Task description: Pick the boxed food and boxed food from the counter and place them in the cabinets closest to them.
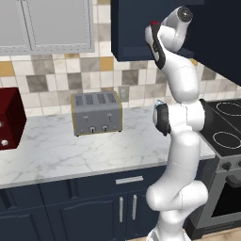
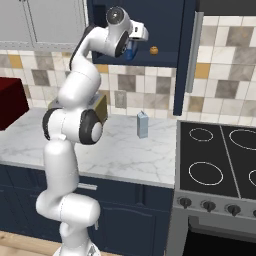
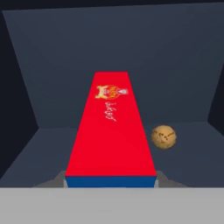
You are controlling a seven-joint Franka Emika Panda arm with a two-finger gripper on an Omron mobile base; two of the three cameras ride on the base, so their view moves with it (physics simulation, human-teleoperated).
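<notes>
My gripper reaches up into the open navy cabinet above the counter. It is shut on a boxed food with a red face and a blue edge, and a bit of blue also shows at the hand. In the hand view the box points into the dark cabinet interior, with grey fingertips on both of its sides. I cannot tell whether the box touches the shelf.
A small brown ball lies on the cabinet shelf right of the box. The cabinet door stands open. On the counter are a pale carton, a toaster and a dark red appliance. A stove is at the right.
</notes>
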